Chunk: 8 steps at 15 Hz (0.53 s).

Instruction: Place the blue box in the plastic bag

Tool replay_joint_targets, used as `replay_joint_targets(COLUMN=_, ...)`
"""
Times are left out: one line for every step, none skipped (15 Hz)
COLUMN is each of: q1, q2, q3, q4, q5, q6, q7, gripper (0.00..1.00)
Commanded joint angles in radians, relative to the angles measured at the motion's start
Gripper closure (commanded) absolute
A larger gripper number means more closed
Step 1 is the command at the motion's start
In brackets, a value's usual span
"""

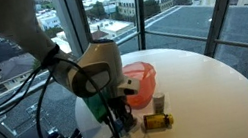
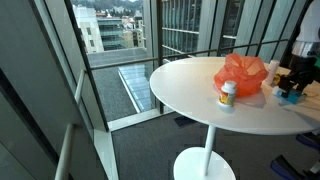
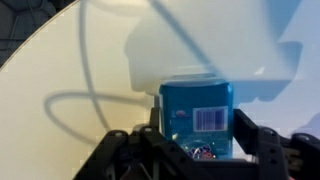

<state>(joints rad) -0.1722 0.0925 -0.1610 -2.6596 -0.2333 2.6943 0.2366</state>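
The blue box [image 3: 197,112], with a white barcode label, sits between the two black fingers of my gripper [image 3: 197,135], which are still closing on it. In an exterior view the gripper [image 1: 121,110] hangs low over the near side of the round white table [image 1: 209,90], just in front of the red-orange plastic bag [image 1: 140,84]. In an exterior view the blue box [image 2: 290,97] shows at table level under the gripper [image 2: 295,80], beside the bag [image 2: 240,72]. The box is still on the table.
A small yellow-brown bottle [image 1: 156,120] lies on the table next to the gripper; it also shows in an exterior view [image 2: 227,95] in front of the bag. Cables hang from the arm. Glass walls and a railing surround the table.
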Motion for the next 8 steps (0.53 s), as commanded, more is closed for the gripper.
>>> replay_joint_targets(q1=0.014, q2=-0.001, q3=-0.026, q4=0.005, q5=-0.028, q6=0.009, q7=0.008, gripper=0.59)
replay_joint_targets(q1=0.014, q2=-0.005, q3=-0.026, q4=0.005, q5=-0.021, q6=0.002, q7=0.003, gripper=0.6)
replay_joint_targets(q1=0.014, q2=-0.01, q3=-0.027, q4=0.005, q5=-0.02, q6=-0.006, q7=0.007, gripper=0.6)
replay_joint_targets(q1=0.015, q2=-0.021, q3=-0.026, q4=0.004, q5=-0.013, q6=-0.026, q7=0.003, gripper=0.6)
replay_joint_targets(q1=0.016, q2=-0.032, q3=-0.027, q4=0.004, q5=-0.013, q6=-0.044, q7=0.01, gripper=0.6)
replay_joint_targets(q1=0.017, q2=-0.048, q3=-0.025, q4=0.003, q5=-0.008, q6=-0.067, q7=0.008, gripper=0.6)
replay_joint_targets(q1=0.017, q2=-0.061, q3=-0.023, q4=0.004, q5=-0.004, q6=-0.091, q7=0.008, gripper=0.6)
replay_joint_targets(q1=0.017, q2=-0.079, q3=-0.02, q4=0.009, q5=-0.001, q6=-0.126, q7=0.012, gripper=0.6)
